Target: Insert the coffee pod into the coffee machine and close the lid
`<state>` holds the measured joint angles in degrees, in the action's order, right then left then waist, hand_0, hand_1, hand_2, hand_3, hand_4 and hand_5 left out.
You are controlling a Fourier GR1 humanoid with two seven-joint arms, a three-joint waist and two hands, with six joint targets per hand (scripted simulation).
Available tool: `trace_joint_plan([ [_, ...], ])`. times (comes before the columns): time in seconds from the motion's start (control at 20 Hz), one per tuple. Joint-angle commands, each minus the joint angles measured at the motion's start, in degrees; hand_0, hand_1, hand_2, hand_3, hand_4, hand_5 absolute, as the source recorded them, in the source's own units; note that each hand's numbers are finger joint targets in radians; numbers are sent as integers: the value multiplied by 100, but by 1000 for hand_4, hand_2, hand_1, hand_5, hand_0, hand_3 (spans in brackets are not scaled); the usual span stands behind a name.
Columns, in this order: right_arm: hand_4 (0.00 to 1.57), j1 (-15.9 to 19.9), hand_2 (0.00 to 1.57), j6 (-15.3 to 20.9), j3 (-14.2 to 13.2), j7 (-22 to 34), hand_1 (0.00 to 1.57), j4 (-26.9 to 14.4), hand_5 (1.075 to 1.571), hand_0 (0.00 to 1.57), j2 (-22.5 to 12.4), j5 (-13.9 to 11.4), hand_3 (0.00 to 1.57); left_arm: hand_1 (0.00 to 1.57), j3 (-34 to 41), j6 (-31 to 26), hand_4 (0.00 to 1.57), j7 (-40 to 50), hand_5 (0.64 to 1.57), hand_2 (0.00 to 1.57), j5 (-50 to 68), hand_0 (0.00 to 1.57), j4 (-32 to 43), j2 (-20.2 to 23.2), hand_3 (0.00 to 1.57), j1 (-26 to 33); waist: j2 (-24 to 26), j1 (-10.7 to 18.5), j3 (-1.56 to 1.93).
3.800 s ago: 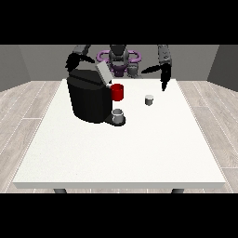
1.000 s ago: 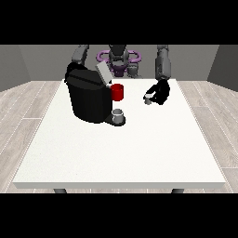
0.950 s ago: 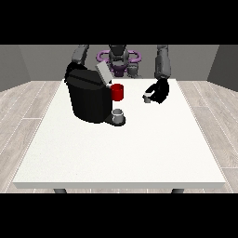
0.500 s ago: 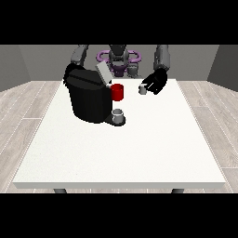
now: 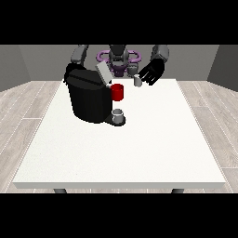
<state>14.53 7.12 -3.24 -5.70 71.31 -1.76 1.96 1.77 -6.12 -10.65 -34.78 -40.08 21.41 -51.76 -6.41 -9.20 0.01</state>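
Observation:
A black coffee machine (image 5: 87,100) stands on the white table (image 5: 139,148) at the view's left, its grey lid (image 5: 103,73) tilted up and open. A small grey coffee pod (image 5: 137,82) is held in the air by the hand at the view's right (image 5: 152,72), fingers curled round it, above the table's far edge and right of the machine. The hand at the view's left (image 5: 70,69) sits behind the machine's top left corner, mostly hidden.
A red part (image 5: 117,92) sticks out on the machine's right side. A grey cup (image 5: 118,115) stands on the machine's drip base. The robot's torso (image 5: 118,60) is behind the far edge.
The hand at the view's right closed on the pod on the table, then lifted it up and leftward toward the machine. The other hand stayed by the machine.

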Motion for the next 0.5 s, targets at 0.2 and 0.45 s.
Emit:
trace_joint_plan([
  [0.2, 489, -148, 0, 80, 486, -93, 0, 451, 1571, 0, 167, 6, 0, 1017, 360, -47, 503, 165, 1571, 1206, -29, 1017, 152, 467, 1226, -612, -165, -526, -1],
  [0.45, 494, 280, 0, 298, 464, 307, 0, 477, 1571, 0, 169, -232, 0, 1239, 503, -311, 476, 442, 1571, 1262, 123, 1239, 174, 406, 1198, -1080, -241, -502, -1],
])
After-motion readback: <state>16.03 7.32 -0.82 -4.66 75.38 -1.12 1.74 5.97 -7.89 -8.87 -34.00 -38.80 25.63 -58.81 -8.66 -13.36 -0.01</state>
